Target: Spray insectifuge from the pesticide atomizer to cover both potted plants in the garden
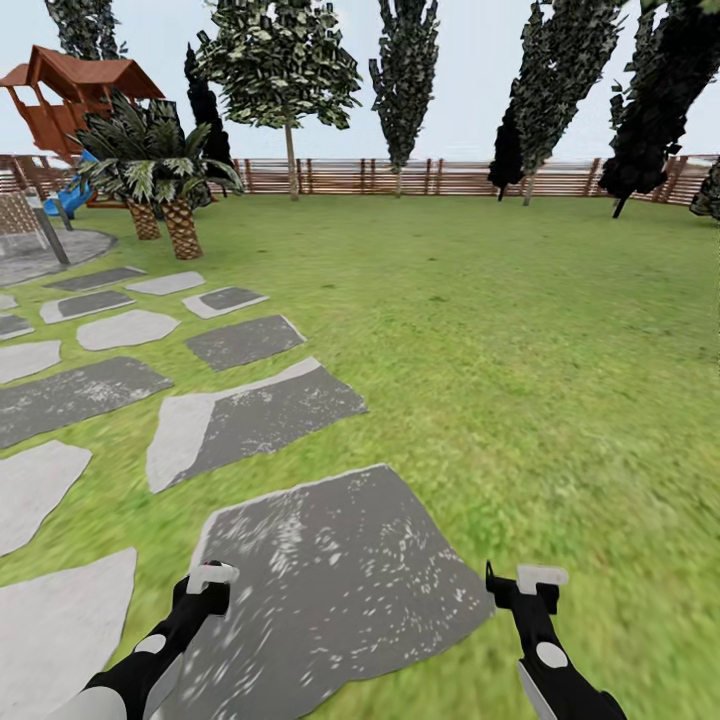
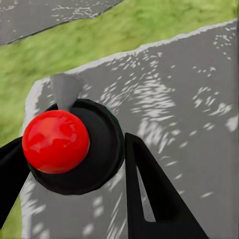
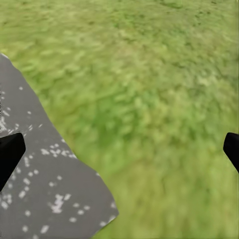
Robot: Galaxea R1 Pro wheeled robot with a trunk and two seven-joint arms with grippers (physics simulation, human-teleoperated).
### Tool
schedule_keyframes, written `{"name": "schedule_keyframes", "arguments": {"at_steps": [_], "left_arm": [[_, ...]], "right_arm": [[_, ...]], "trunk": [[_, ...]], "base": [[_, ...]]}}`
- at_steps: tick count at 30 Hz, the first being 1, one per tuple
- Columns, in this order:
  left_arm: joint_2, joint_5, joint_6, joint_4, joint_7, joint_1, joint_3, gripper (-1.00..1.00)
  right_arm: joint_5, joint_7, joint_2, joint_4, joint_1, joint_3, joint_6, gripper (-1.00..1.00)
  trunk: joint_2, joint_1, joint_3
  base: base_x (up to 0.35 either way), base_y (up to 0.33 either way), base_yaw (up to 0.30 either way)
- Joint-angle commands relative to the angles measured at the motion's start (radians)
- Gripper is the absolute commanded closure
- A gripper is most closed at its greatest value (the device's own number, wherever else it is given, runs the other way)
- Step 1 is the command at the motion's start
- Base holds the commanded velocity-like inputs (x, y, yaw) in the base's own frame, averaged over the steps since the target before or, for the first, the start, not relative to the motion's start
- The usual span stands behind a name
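Both arms reach low and forward over a stepping stone (image 1: 340,580) in the garden lawn (image 1: 520,330), the left gripper (image 2: 74,164) clenched around a red-topped black atomizer (image 2: 57,142), the right gripper (image 3: 119,149) spread wide above grass.

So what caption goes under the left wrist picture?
Left gripper holding a red-topped black object over a grey stepping stone beside grass.

Both arms were finished in black with white oval patches and capped by white blocks at the left gripper (image 1: 212,578) and right gripper (image 1: 527,580). Black, tapered fingers (image 2: 154,199) were fitted.
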Motion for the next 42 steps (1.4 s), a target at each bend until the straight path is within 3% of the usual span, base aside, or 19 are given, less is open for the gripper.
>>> {"name": "schedule_keyframes", "arguments": {"at_steps": [1,14,27,34,37,38,39,40,42], "left_arm": [[0.0,-0.009,-0.003,0.001,-0.004,-0.001,0.008,1.0],[-0.002,-0.008,-0.005,0.0,-0.004,-0.001,0.008,1.0],[-0.013,-0.009,-0.013,0.012,-0.009,0.002,0.006,1.0],[-0.005,-0.009,-0.015,-0.002,-0.024,0.043,0.0,1.0],[-0.006,-0.023,-0.01,-0.003,-0.035,0.043,-0.011,1.0],[-0.006,-0.033,-0.009,-0.004,-0.051,0.042,-0.017,1.0],[0.005,-0.116,0.022,-0.004,-0.296,0.032,-0.065,1.0],[0.048,-0.172,0.087,-0.011,-0.479,0.006,-0.074,1.0],[0.077,-0.22,0.13,-0.027,-0.607,-0.022,-0.076,1.0]], "right_arm": [[0.003,-0.003,0.0,0.001,0.0,0.0,-0.002,-1.0],[0.004,-0.003,0.002,0.02,0.0,0.0,-0.002,-1.0],[0.006,-0.002,0.003,0.054,0.0,0.002,0.0,-1.0],[0.007,0.004,-0.004,0.064,0.0,0.002,0.001,-1.0],[0.037,0.006,-0.01,0.064,0.0,0.003,0.001,-1.0],[0.054,0.006,-0.013,0.064,0.0,0.003,0.001,-1.0],[0.145,0.007,-0.026,0.065,-0.001,0.002,0.001,-1.0],[0.193,0.051,-0.031,0.063,-0.002,0.002,0.003,-1.0],[0.243,0.153,-0.033,0.061,-0.004,0.002,0.005,-1.0]], "trunk": [[0.0,-0.001,0.005],[0.003,-0.006,0.072],[0.094,-0.056,0.113],[0.143,-0.083,0.135],[0.164,-0.095,0.145],[0.171,-0.098,0.148],[0.178,-0.102,0.151],[0.185,-0.106,0.154],[0.199,-0.114,0.16]], "base": [[0.0,0.0,0.0],[0.0,0.0,0.0],[0.0,0.0,0.0],[0.0,0.0,0.0],[0.0,0.0,0.0],[0.0,0.0,0.0],[0.0,0.0,0.0],[0.0,0.0,0.0],[0.0,0.0,0.0]]}}
